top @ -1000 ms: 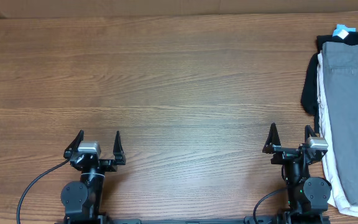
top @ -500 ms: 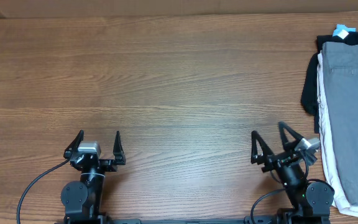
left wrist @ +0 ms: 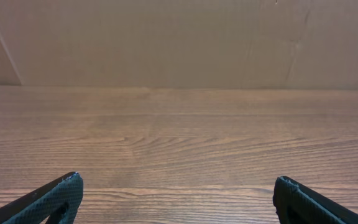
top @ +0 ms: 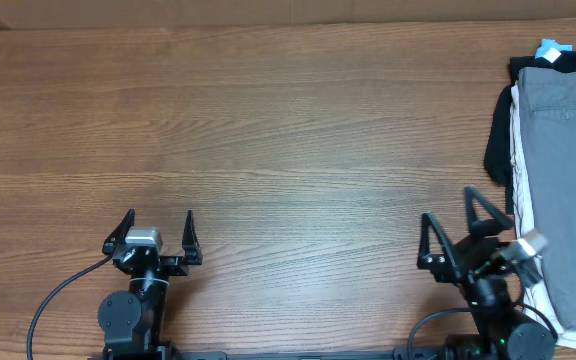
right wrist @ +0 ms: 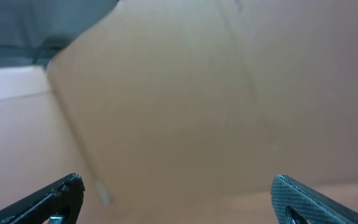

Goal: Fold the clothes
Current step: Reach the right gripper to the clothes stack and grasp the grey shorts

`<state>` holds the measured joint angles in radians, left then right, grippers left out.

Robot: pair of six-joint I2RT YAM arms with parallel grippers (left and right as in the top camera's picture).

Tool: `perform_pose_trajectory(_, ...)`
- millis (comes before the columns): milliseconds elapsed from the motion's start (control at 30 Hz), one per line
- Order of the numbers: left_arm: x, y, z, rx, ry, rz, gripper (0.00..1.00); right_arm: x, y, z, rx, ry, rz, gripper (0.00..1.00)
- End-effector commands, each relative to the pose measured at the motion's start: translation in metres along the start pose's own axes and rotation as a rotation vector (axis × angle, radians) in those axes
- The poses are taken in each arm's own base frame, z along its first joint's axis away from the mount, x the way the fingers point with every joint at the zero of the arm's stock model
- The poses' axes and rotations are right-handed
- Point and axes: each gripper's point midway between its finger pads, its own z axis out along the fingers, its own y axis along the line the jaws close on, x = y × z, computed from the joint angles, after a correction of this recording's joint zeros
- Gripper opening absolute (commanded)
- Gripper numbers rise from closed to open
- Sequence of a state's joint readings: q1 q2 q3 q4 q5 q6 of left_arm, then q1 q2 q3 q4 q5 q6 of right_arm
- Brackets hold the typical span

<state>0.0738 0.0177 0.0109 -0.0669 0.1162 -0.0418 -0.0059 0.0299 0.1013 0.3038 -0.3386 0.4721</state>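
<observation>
One pair of mid-grey cotton twill shorts [top: 568, 170] lies flat on top of a pile at the right edge of the brown wood-grain table [top: 288, 130], partly cut off by the frame. Under it, a pair of cream-white shorts [top: 521, 205] shows as a pale border along the left side and the near end. Beneath both sits a black garment [top: 496, 150] with a small blue tag [top: 550, 48] at the far end. I judge the pile to be a waiting stack, with the grey pair uppermost so it can be drawn off onto the bare wood to the left.

No basket, box or tray is in view, so nothing is contained; the garments only rest on one another.

Just beside the pile's near end, the black two-finger right gripper [top: 446, 203] has its jaws spread wide and holds nothing. Its wrist view shows only a tan cardboard wall [right wrist: 179, 93], so it seems tilted upward, not touching the cloth. Well apart, the black two-finger left gripper [top: 159, 213] sits low at the near edge, jaws equally wide and empty, facing bare wood.
</observation>
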Motion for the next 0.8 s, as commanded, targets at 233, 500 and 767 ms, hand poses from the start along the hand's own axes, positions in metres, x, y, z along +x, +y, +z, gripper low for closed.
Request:
perform_pose_trajectory(233,0.003,-0.002,0.001,0.011,0.007,0.019,1.0,-0.087,-0.04,0.046,0.36,-0.045,-0.254,1.0)
perform_pose_trajectory(500,0.003,-0.002,0.001,0.011,0.007,0.019,1.0,-0.078,-0.111,0.114,0.615,0.224,-0.391,1.0)
perform_pose_trajectory(767,0.003,-0.002,0.001,0.011,0.007,0.019,1.0,-0.061,-0.197,0.173,0.789,0.526,-0.344,1.0)
